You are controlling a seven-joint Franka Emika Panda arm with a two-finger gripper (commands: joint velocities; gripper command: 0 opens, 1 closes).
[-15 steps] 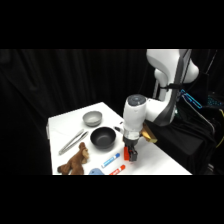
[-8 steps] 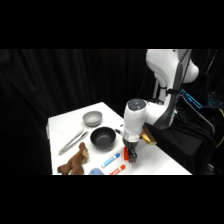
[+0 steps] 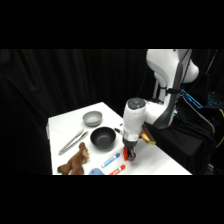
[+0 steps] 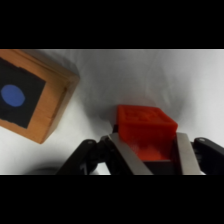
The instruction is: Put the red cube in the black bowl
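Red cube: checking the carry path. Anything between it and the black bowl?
Side view: only bare table separates red cube from black bowl.

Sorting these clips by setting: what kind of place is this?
Probably a robot lab bench, not a home: a white table against black curtains, a mounted arm whose gripper sits at the red cube, and assorted props like a black bowl.

Red cube (image 4: 146, 131) bright red-orange, on white table, black bowl (image 3: 103, 137) round, upright, nearby
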